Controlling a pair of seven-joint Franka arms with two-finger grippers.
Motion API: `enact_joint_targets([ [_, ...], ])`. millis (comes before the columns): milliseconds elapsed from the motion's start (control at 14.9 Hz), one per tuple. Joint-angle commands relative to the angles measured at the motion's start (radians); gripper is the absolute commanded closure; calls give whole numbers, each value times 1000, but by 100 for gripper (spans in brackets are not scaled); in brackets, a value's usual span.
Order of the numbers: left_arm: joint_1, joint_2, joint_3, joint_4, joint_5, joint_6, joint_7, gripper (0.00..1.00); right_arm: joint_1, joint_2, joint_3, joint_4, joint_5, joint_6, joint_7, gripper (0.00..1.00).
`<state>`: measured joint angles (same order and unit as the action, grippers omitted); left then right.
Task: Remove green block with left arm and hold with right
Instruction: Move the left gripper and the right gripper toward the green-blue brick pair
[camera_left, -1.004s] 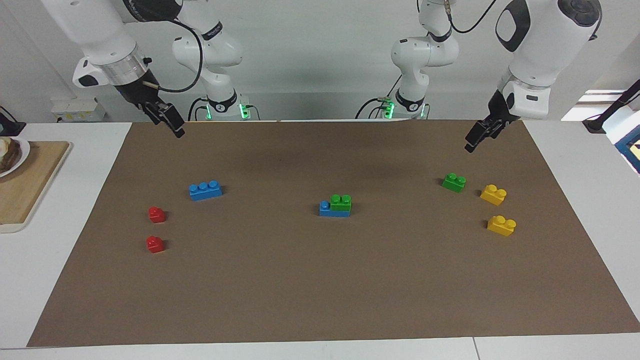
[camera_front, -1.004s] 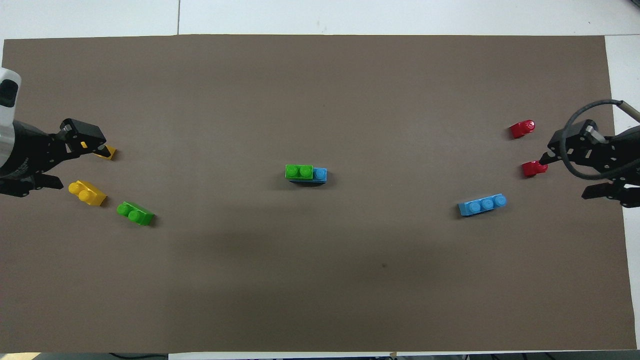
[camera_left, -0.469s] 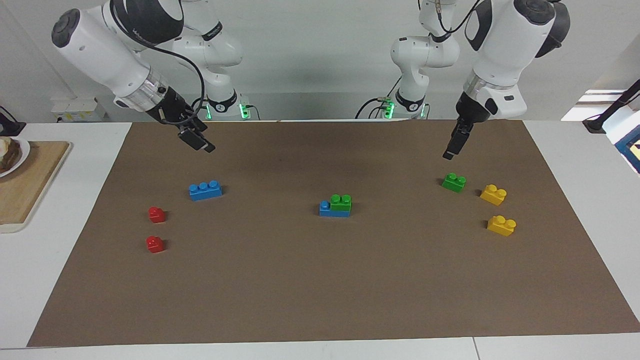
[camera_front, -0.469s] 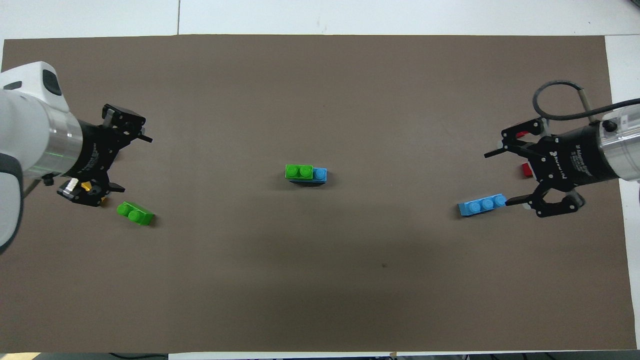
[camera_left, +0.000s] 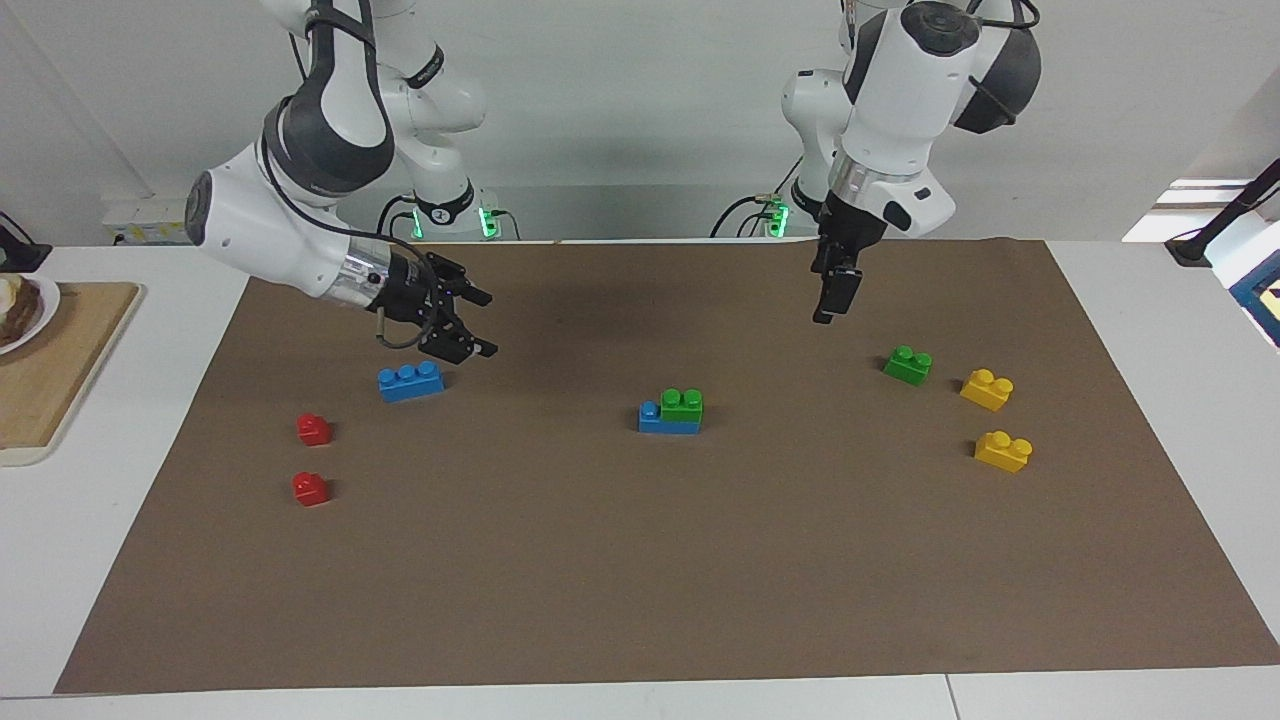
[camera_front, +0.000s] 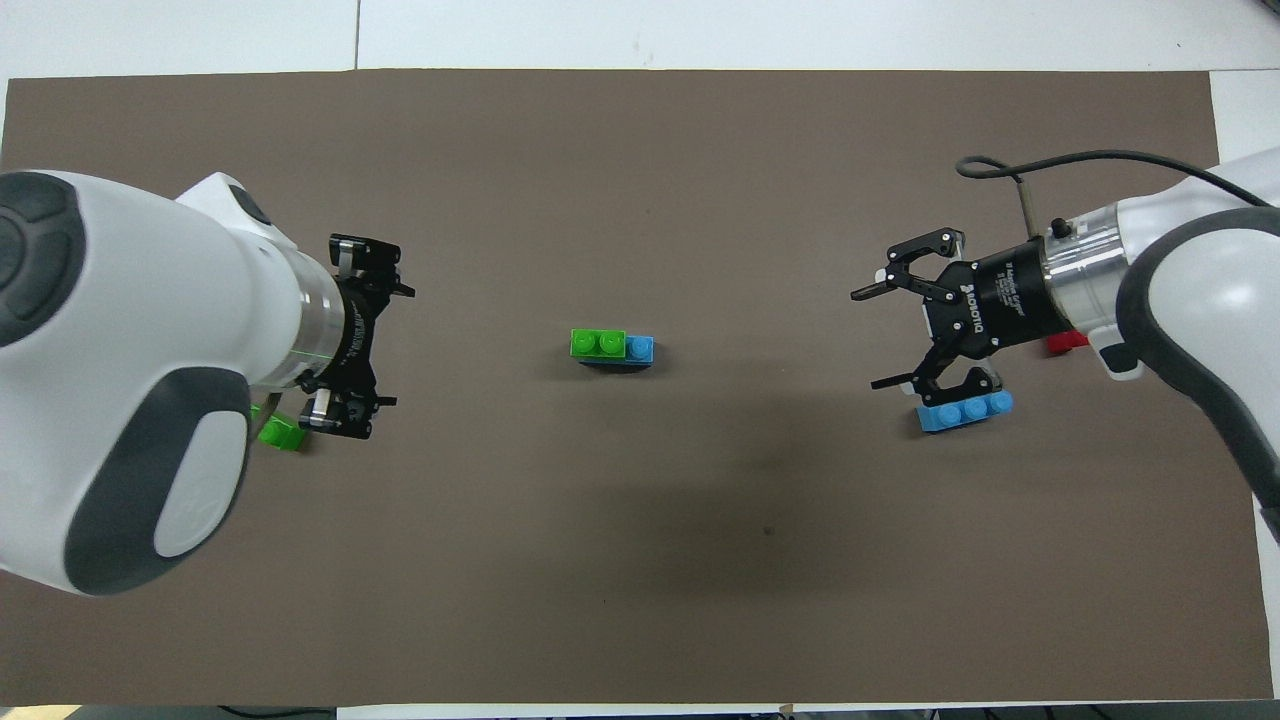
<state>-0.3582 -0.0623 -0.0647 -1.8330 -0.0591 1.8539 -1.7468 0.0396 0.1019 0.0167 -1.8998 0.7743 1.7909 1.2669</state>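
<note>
A green block (camera_left: 682, 404) sits stacked on a longer blue brick (camera_left: 655, 423) at the middle of the brown mat; the stack also shows in the overhead view (camera_front: 598, 343). A second green block (camera_left: 908, 365) lies loose toward the left arm's end, half hidden under the left arm in the overhead view (camera_front: 280, 436). My left gripper (camera_left: 834, 300) (camera_front: 390, 347) is open and empty in the air, between the stack and the loose green block. My right gripper (camera_left: 488, 325) is open and empty, over the mat beside a loose blue brick (camera_left: 411, 381).
Two yellow bricks (camera_left: 987, 389) (camera_left: 1003, 450) lie at the left arm's end. Two red bricks (camera_left: 314, 429) (camera_left: 310, 489) lie at the right arm's end. A wooden board (camera_left: 60, 370) with a plate sits off the mat.
Both arms have swung in from the mat's ends toward the middle and come lower. Both grippers stay open. No brick has moved.
</note>
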Motion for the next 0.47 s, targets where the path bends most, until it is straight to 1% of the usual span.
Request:
enact_joint_targets([
  [0, -57, 56, 16, -17, -15, 69, -112, 0, 46, 36, 2, -4, 72, 91, 96, 10],
  [134, -82, 103, 16, -11, -31, 111, -146, 0, 87, 61, 2, -16, 127, 195, 156, 11],
  [268, -106, 142, 16, -6, -33, 151, -210, 0, 149, 76, 2, -39, 146, 286, 161, 11],
  [402, -120, 173, 17, -8, -33, 185, -258, 0, 184, 91, 2, -62, 160, 350, 157, 11],
])
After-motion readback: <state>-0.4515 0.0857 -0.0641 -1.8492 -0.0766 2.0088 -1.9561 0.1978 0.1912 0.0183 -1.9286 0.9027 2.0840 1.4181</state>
